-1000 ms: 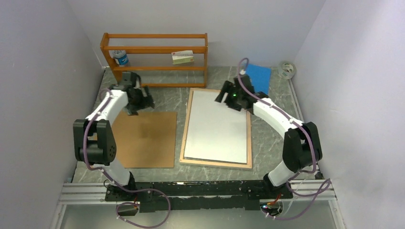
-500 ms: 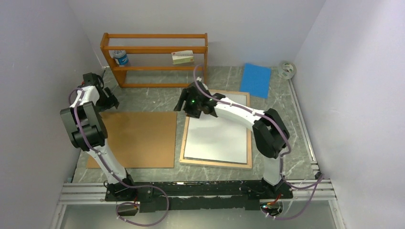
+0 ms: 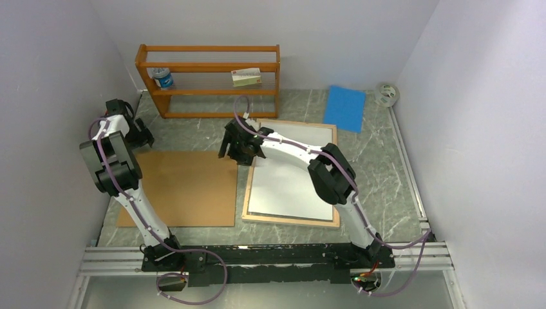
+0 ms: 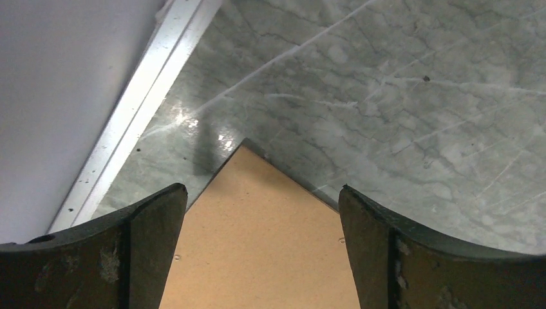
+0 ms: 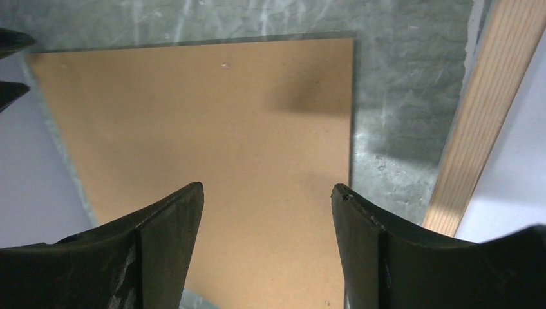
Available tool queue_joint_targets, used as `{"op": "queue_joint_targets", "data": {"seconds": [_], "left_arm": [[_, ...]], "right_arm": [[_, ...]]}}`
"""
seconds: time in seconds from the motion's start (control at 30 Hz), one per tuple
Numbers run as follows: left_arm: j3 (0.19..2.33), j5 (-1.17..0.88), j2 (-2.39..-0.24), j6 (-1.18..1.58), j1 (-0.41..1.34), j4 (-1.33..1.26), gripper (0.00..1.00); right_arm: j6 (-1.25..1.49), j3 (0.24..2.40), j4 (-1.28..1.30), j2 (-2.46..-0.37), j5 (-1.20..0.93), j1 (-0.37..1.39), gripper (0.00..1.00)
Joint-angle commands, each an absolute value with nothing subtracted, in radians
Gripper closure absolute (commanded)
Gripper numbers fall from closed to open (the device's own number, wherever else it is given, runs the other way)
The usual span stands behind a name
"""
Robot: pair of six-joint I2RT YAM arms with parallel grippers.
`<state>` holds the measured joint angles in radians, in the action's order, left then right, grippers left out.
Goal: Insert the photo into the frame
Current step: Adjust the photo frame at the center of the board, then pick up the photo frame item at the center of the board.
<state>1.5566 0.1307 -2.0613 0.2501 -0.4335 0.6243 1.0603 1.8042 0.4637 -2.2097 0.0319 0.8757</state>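
The frame (image 3: 290, 220) lies flat with its light wood reverse up, right of centre. The photo (image 3: 293, 183) rests inside it, white reverse up. My right gripper (image 3: 233, 149) hovers open over the gap between the frame's far left corner and the brown backing board (image 3: 187, 190). In the right wrist view the right gripper (image 5: 267, 190) has the board (image 5: 193, 116) under its fingers, with the frame's wood edge (image 5: 480, 116) at the right. My left gripper (image 3: 140, 136) stands open at the board's far left corner. In the left wrist view that gripper (image 4: 263, 196) holds nothing, and the board's corner (image 4: 264, 244) sits between its fingers.
An orange shelf rack (image 3: 209, 67) stands at the back with a can (image 3: 163, 78) and a small box (image 3: 246, 76) on it. A blue sheet (image 3: 345, 107) and a tape roll (image 3: 387, 94) lie at the back right. The left wall and its metal rail (image 4: 138, 109) are close to my left gripper.
My right arm swung left from the frame's far edge to its far left corner, beside the board. My left arm drew back left to the board's far left corner.
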Motion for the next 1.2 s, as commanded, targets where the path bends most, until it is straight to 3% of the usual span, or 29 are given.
{"op": "queue_joint_targets", "data": {"seconds": [0.0, 0.27, 0.53, 0.87, 1.17], "left_arm": [[1.531, 0.065, -2.073, 0.235, -0.443, 0.592, 0.07], [1.490, 0.014, -2.093, 0.244, -0.458, 0.580, 0.07], [1.504, -0.103, -2.121, 0.277, -0.468, 0.651, 0.09], [1.487, -0.172, -2.120, 0.292, -0.457, 0.691, 0.13], [1.496, -0.195, -2.102, 0.296, -0.411, 0.723, 0.14]], "right_arm": [[1.082, 1.893, 0.575, -2.253, 0.122, 0.887, 0.24], [1.069, 1.929, 0.613, -2.305, 0.203, 0.897, 0.23], [1.054, 1.972, 0.556, -2.377, 0.067, 0.891, 0.26], [1.079, 1.823, 0.193, -2.237, -0.215, 0.824, 0.28], [1.096, 1.799, 0.107, -2.097, -0.250, 0.828, 0.31]]}}
